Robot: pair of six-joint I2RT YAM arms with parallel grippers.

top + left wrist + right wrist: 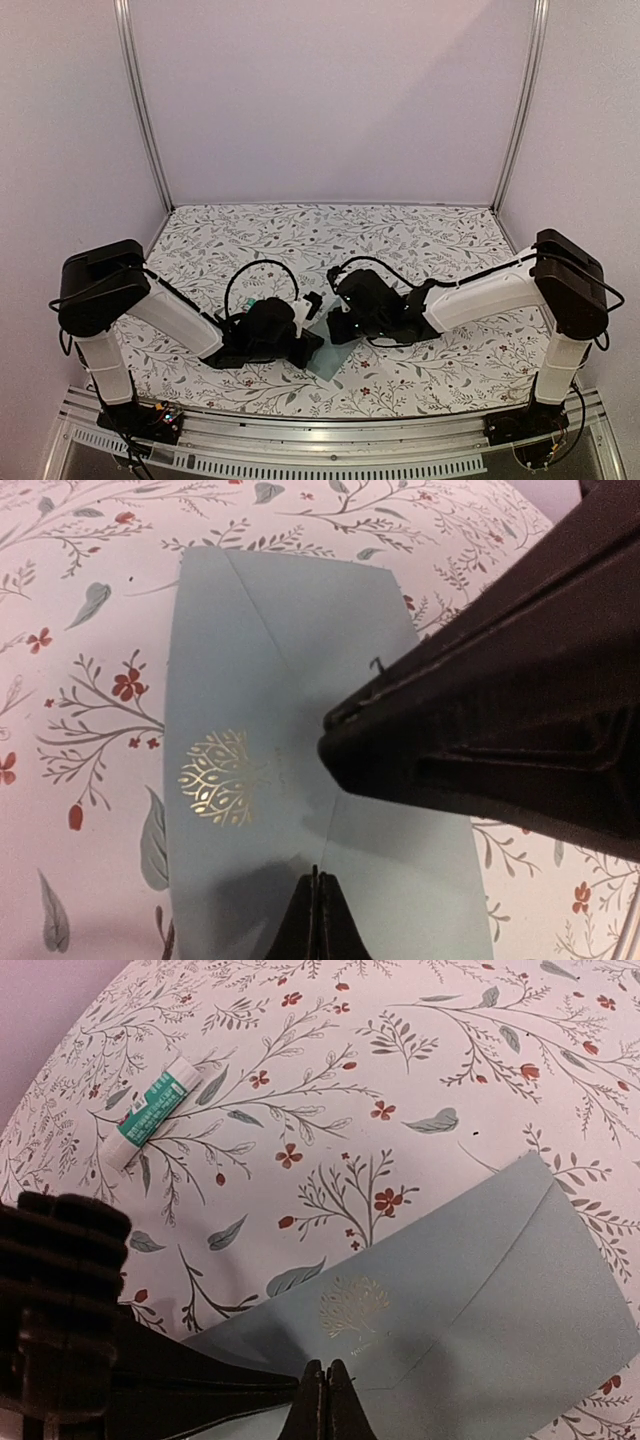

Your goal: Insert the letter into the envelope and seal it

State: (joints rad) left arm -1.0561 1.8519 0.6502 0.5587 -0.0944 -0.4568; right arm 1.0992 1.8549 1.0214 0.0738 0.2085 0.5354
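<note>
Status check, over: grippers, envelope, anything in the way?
Left gripper shut, right gripper shut, both tips at the envelope. Envelope lies flat, closed; letter not in view. Glue stick lies apart from it; nothing in the way.

Top external camera: high, rearward, facing down across the table (420,235). Both wrist cameras: close, looking down, sharing the envelope (290,640) and its gold emblem (355,1307).

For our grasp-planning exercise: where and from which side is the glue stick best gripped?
Probably mid-barrel on the glue stick, coming straight down from above, fingers closing across its narrow width. It is a slim cylinder lying flat on the floral tablecloth, with bare cloth along both long sides.
</note>
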